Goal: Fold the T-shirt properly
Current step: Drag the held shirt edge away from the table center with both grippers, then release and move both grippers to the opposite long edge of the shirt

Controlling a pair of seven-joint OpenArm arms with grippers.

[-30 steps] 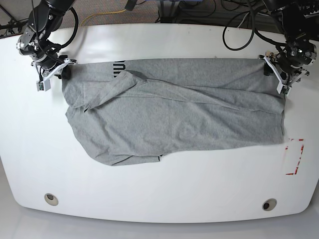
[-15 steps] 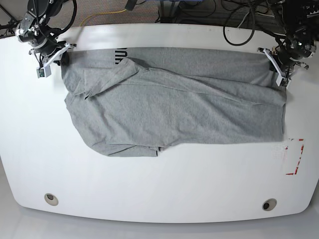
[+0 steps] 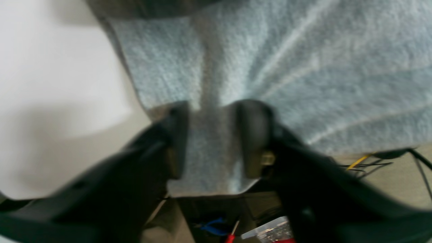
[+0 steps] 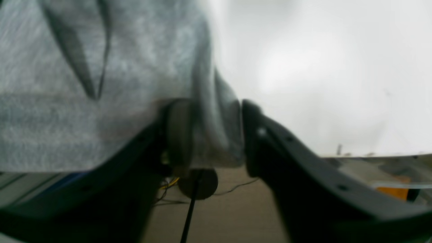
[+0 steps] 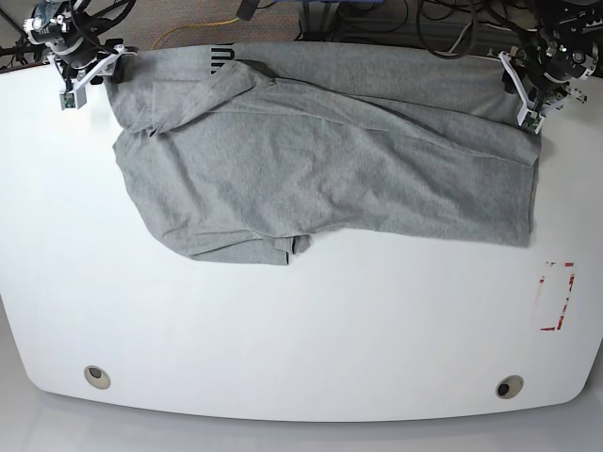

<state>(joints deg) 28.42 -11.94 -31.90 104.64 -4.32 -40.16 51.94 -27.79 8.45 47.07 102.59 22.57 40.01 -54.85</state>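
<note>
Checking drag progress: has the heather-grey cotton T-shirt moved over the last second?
Yes. The heather-grey cotton T-shirt slid toward the white table's far edge, its top hem now overhanging it.

White table (image 5: pixel 301 358), rounded corners, 2 round grommets; red-white marker (image 5: pixel 556 297) near edge; cables (image 5: pixel 452 28) behind.

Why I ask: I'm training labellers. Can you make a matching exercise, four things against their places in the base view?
Things:
1 left claw
2 right claw
3 black lettering
4 red-marked rectangle

Places:
A right side, off the T-shirt
B T-shirt's far right corner
C T-shirt's far left corner
D T-shirt's far edge, left of middle

Pairs: 1-B, 2-C, 3-D, 4-A
</note>
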